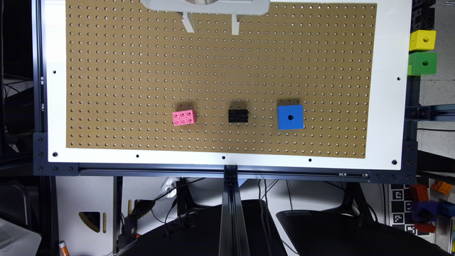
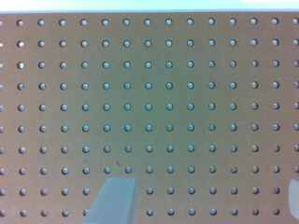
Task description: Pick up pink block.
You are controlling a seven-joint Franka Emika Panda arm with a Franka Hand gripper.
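We are looking down on a brown perforated pegboard (image 1: pixel 220 71) set in a white frame (image 1: pixel 387 106), with our white two-fingered gripper (image 1: pixel 211 23) hanging at the far edge of the board in the exterior view. Its two white fingers are standing well apart, one finger (image 1: pixel 188 22) toward the exterior view's left and the other toward its right, so the tool is released and is gripping nothing.

In the wrist view we are seeing bare pegboard (image 2: pixel 149 93) beneath us, with a pale grey fingertip (image 2: pixel 114 200) coming into the picture at one edge and a sliver of the other fingertip at the far side; board is showing across the wide gap between them.

The small bright pink rectangular plastic brick (image 1: pixel 183 117), six round holes in its top, is sitting on the board near the front edge, toward the exterior view's left, slightly turned against the rows of holes. It is lying well apart from the gripper. Just beside it, toward the exterior view's right, a small black plastic brick of like shape (image 1: pixel 238 116) is resting, and further right a larger blue cube with one round hole (image 1: pixel 290 117) is sitting in the same row. None of the three is touching another.

Off the board at the exterior view's right edge, a yellow cube (image 1: pixel 422 40) is sitting above a green cube (image 1: pixel 423 63).
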